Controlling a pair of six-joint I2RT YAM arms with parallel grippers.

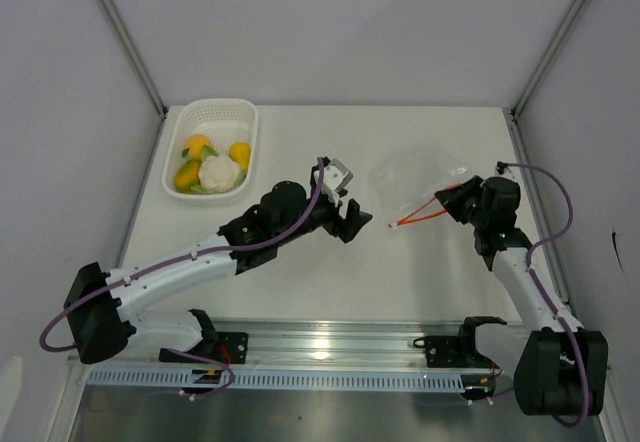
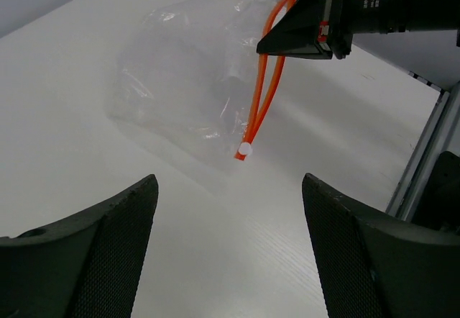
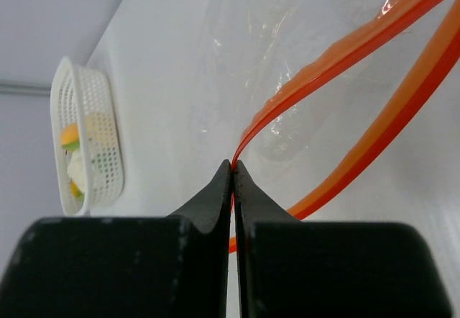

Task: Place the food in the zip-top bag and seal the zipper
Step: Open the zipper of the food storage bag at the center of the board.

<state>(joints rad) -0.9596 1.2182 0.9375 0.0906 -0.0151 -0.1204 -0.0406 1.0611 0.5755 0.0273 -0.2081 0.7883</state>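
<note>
The clear zip-top bag [image 1: 415,177] hangs from my right gripper over the table right of centre, its mouth held open. Its orange-red zipper [image 1: 428,210] forms a narrow loop, also in the left wrist view [image 2: 264,80] and right wrist view [image 3: 338,59]. My right gripper [image 1: 452,202] is shut on one strip of the zipper [image 3: 233,165]. My left gripper [image 1: 358,220] is open and empty, just left of the bag's mouth [image 2: 228,210]. The food [image 1: 212,167], orange, yellow and yellow-green fruits and a white cauliflower, sits in the white basket [image 1: 232,112].
The white mesh basket stands at the back left, also seen far off in the right wrist view [image 3: 97,102]. Grey walls with metal posts enclose the table. A metal rail [image 1: 330,342] runs along the near edge.
</note>
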